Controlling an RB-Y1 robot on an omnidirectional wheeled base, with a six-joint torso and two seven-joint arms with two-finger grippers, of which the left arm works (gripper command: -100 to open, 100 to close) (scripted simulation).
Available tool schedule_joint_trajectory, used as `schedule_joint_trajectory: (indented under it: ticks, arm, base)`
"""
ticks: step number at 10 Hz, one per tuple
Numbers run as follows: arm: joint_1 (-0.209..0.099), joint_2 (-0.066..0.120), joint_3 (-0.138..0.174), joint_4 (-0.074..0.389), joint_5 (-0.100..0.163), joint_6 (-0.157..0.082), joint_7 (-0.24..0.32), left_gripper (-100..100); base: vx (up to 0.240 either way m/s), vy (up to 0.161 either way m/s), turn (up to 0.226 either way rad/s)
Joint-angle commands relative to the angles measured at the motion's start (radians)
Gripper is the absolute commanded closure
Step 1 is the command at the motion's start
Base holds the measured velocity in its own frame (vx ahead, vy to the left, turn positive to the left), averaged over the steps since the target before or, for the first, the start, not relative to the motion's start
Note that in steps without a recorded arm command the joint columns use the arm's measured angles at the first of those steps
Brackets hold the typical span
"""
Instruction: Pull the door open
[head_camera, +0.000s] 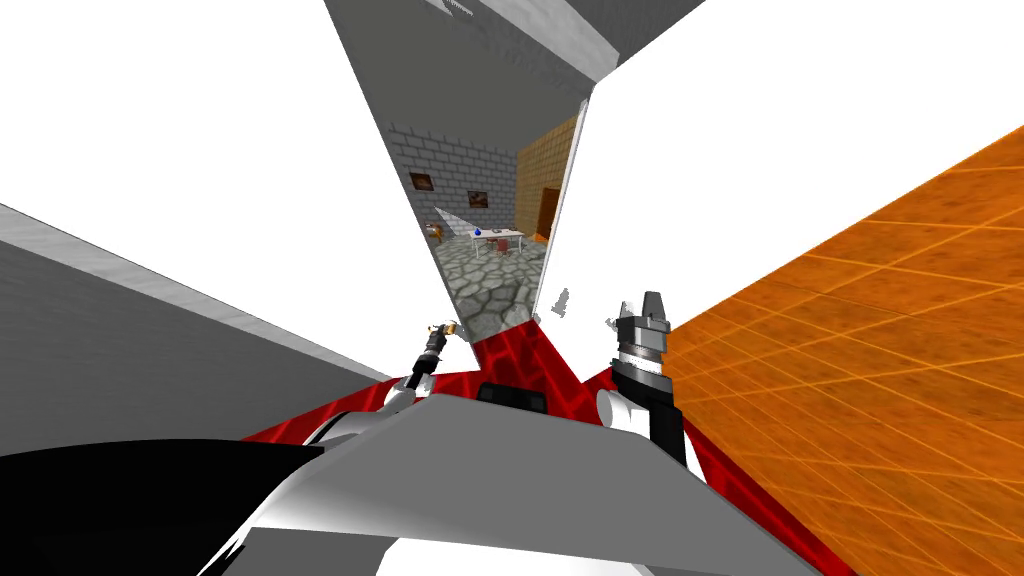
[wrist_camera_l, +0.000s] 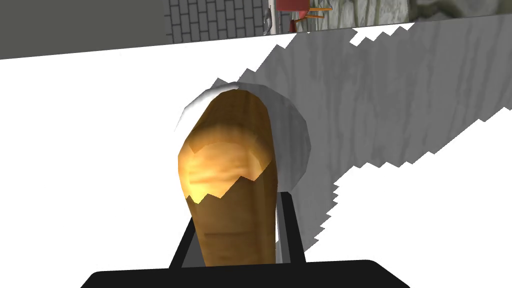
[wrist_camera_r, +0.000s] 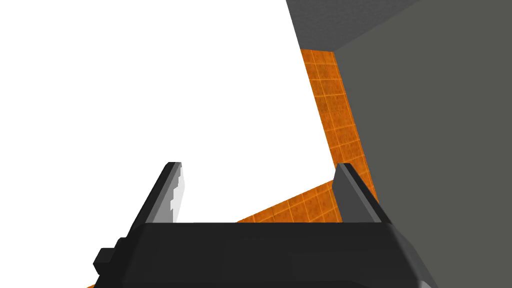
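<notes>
Grips the golden-brown handle (wrist_camera_l: 225, 165) between the fingers of the left gripper (wrist_camera_l: 237, 210), clenched on its sides. Shows, at the left wrist, a round grey plate (wrist_camera_l: 295, 135) behind the handle on the white door (wrist_camera_l: 100, 150). Shows, from the head, the door ajar, with a stone floor (head_camera: 490, 290) and white table (head_camera: 500, 236) beyond that hand. Holds the right gripper (wrist_camera_r: 258, 167) released and empty, facing a white surface (wrist_camera_r: 150, 75), an orange wall (wrist_camera_r: 330, 120) beside it.

Left tool (head_camera: 445, 331) at door (head_camera: 280, 190) handle (head_camera: 453, 326); right tool (head_camera: 652, 303) raised.
</notes>
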Motion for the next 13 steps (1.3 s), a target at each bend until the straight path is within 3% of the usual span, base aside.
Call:
schedule_joint_trajectory:
  ticks: [1,3,4,8,9,13]
  arm:
    - [0.018,0.010,-0.026,-0.014,-0.017,-0.013,0.027,100]
    - [0.029,0.022,-0.047,-0.019,-0.031,-0.028,0.052,100]
    - [0.026,0.017,-0.040,-0.016,-0.027,-0.021,0.042,100]
    - [0.067,0.048,-0.096,-0.033,-0.070,-0.079,0.102,100]
    - [0.067,0.048,-0.096,-0.033,-0.070,-0.079,0.102,100]
    - [0.097,0.075,-0.137,-0.048,-0.102,-0.125,0.146,100]
  base:
    - [-0.295,0.049,-0.116]
    - [-0.267,0.069,-0.109]
    - [-0.116,0.021,-0.034]
    - [-0.220,0.029,-0.070]
    - [-0.173,0.028,-0.019]
    - [-0.171,0.065,-0.047]
